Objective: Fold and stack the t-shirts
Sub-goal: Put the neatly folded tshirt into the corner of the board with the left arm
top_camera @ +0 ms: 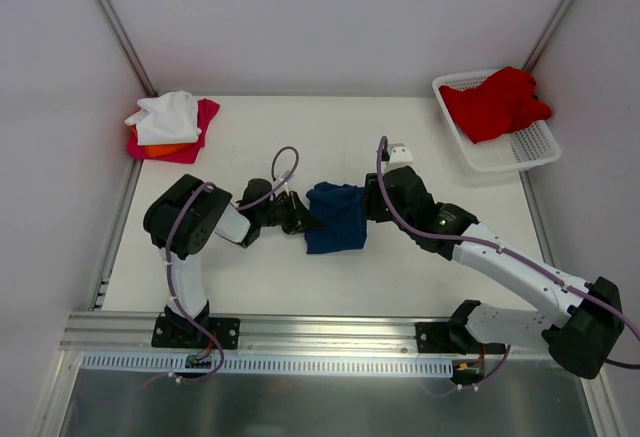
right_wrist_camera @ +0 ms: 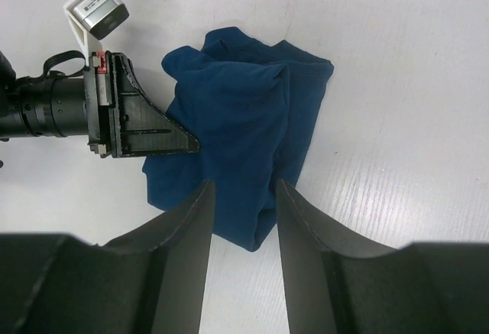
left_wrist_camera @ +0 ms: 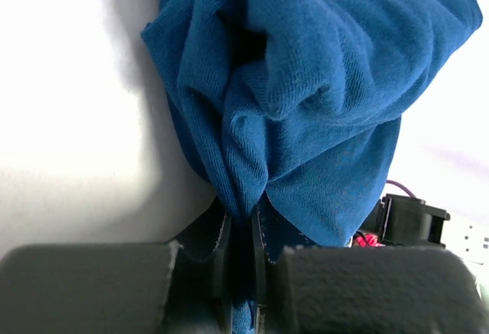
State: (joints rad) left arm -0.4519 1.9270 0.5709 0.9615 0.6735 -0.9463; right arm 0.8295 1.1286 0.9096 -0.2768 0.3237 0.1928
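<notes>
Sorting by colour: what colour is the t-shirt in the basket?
It's a red t-shirt; top view shows best.

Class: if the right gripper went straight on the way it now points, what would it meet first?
The blue t-shirt: its near edge lies between the right gripper's open jaws, though its depth below them is unclear.

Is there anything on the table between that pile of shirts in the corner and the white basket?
Nothing. In the top view the table is bare from the pile to the basket; the blue shirt lies nearer the arms.
</notes>
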